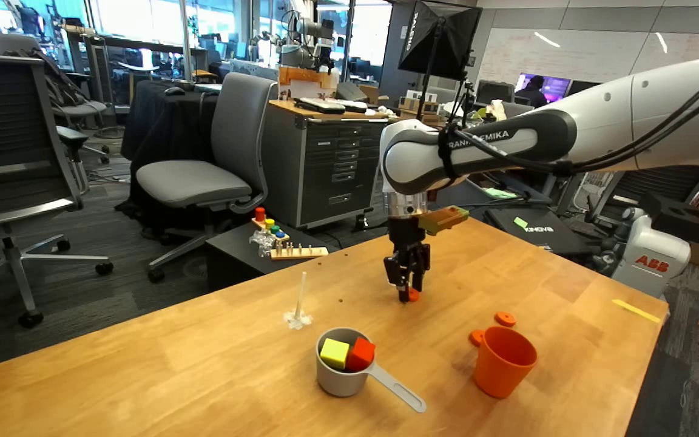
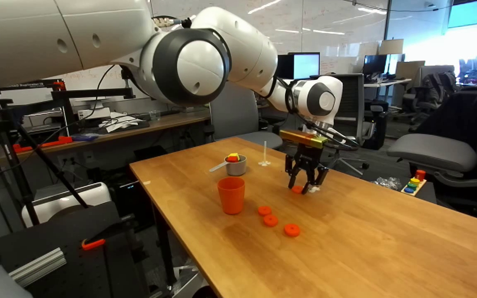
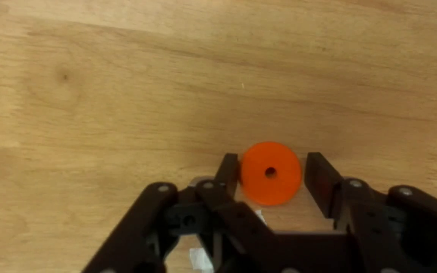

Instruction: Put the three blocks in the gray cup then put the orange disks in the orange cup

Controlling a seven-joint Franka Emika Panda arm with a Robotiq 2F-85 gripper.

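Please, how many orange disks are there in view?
4: one disk between the fingers of the gripper; from the orange cup outward, a near disk, a middle disk and a far disk. The cup may hide more.

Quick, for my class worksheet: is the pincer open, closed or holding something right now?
Pincer: partly open around an orange disk, narrow gap showing on one side in the wrist view; no firm grip visible.
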